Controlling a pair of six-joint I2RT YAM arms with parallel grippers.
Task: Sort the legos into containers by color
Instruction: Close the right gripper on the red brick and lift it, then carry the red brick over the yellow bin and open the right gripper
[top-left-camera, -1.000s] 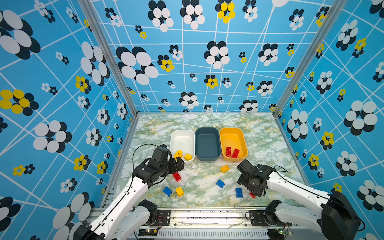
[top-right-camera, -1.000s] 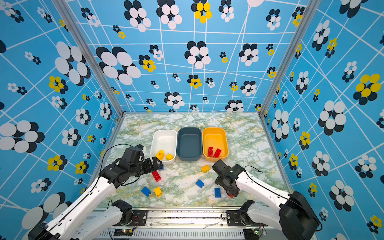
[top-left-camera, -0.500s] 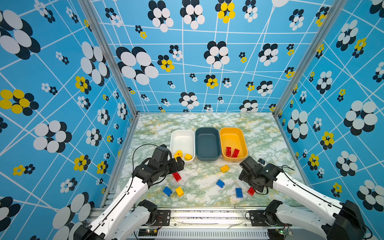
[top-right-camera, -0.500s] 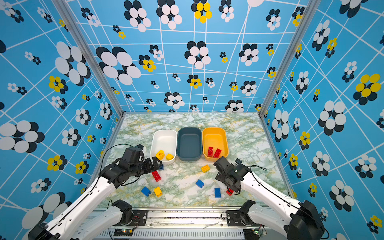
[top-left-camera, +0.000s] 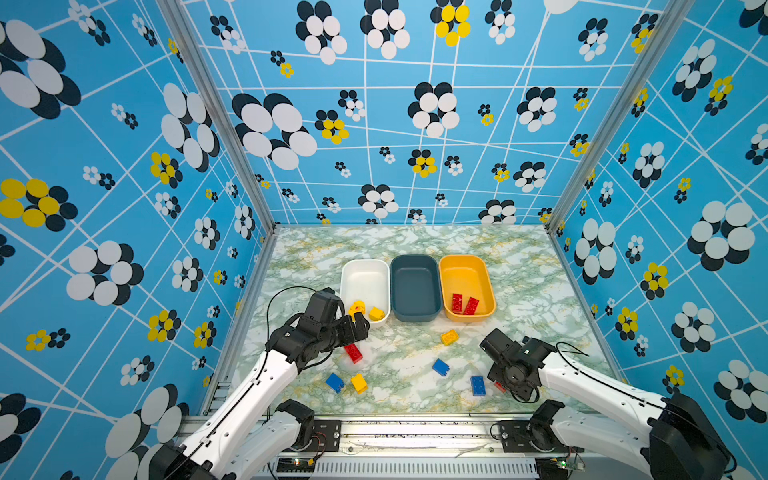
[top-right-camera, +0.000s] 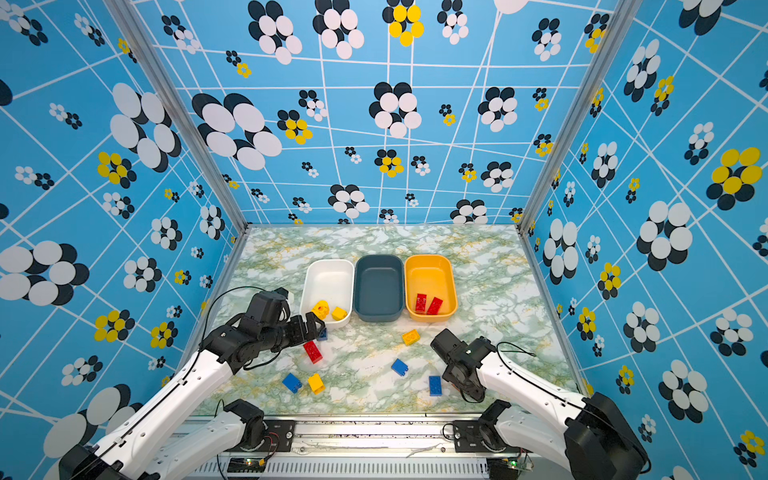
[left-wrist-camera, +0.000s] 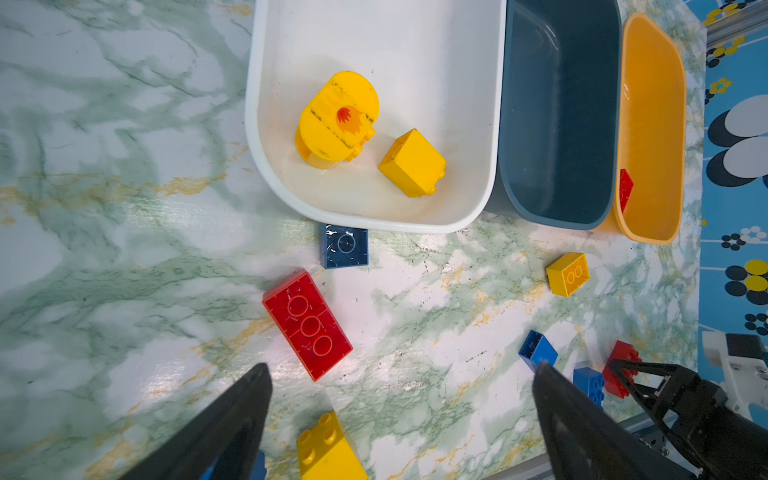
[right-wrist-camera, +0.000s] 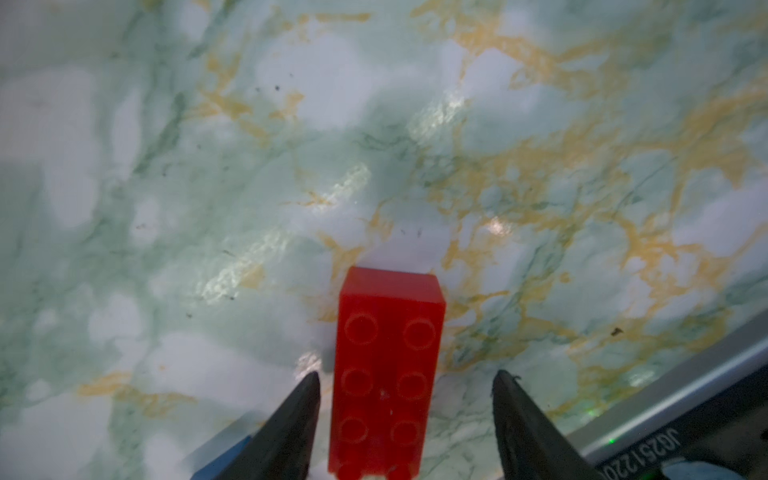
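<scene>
Straddling a red oblong studded brick (right-wrist-camera: 388, 353) whose near end is cut off by the frame edge, the right gripper (right-wrist-camera: 405, 384) stands partly open. A gap shows between each black finger (right-wrist-camera: 286, 436) and the brick, so nothing is gripped. In both top views the wrist hides all but a sliver of that brick, and the right wrist view is soft and blurred. The tabletop (top-left-camera: 415, 241) is a green-white marble pattern with yellow veins, closed in by blue walls (top-left-camera: 374, 124) printed with flowers and white lines. The left gripper (left-wrist-camera: 399, 372) is spread wide and empty, with a second red oblong brick (left-wrist-camera: 307, 324) lying on the table just ahead of its tips. Its fingers partly hide a dark blue square brick (left-wrist-camera: 344, 246) in the top views; that brick sits just beside the white plastic tub (top-left-camera: 365, 268), which holds two yellow pieces (left-wrist-camera: 412, 163). The slate blue-grey tub (top-left-camera: 415, 286) stands between it and the yellow-orange tub (top-left-camera: 467, 270), where two red bricks (top-left-camera: 457, 302) lie. Loose on the table are a yellow cube (top-left-camera: 449, 337), a blue cube (top-left-camera: 441, 367), a blue oblong brick (top-left-camera: 478, 385), and a blue-and-yellow pair (top-left-camera: 359, 383) near the front edge.
</scene>
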